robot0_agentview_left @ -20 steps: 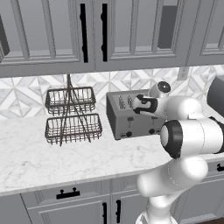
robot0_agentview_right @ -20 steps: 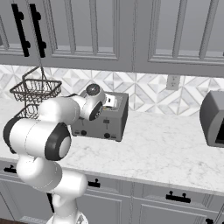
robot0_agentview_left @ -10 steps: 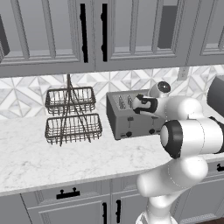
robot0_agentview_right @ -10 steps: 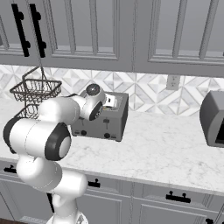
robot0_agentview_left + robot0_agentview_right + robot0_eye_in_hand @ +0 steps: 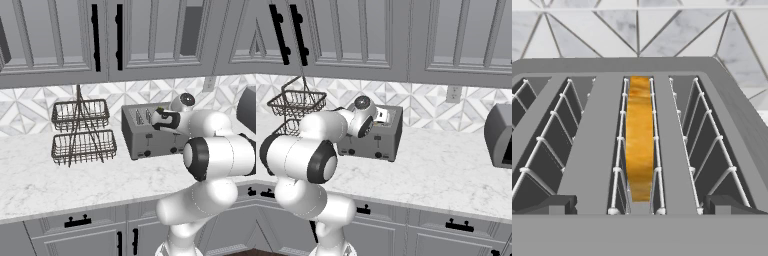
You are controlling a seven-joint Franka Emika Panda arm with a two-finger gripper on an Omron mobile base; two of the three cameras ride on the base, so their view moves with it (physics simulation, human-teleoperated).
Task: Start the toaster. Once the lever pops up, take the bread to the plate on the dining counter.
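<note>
Grey boxy toaster (image 5: 150, 134) standing on the white marble wall counter (image 5: 60, 177) against the patterned tile backsplash (image 5: 421, 107), slots up, black levers and knobs on its front face. Just to its left in the left base view, apart from it, a wire two-tier basket rack (image 5: 81, 131). Above, grey panelled cabinets (image 5: 100, 37) with black handles; below the counter, more grey drawers and doors. At the far right of the counter, well apart from the toaster, a dark grey appliance (image 5: 500, 135), cut by the frame edge. White arm bent over the toaster's right end, with the gripper (image 5: 159, 117) poised directly above the top slots, pointing down. Seen along the hand: bread (image 5: 640, 137), golden-yellow, edge-on and upright, sitting down inside the middle slot between the wire guides, flanked by slots on either side. Gripper (image 5: 640, 204) spread wide, one dark fingertip (image 5: 554, 204) low at the left and the other low at the right, straddling the slot with the slice, clamped on nothing and not touching the bread. Fingertips level with or just over the toaster's top surface; contact with the metal not possible to tell.
</note>
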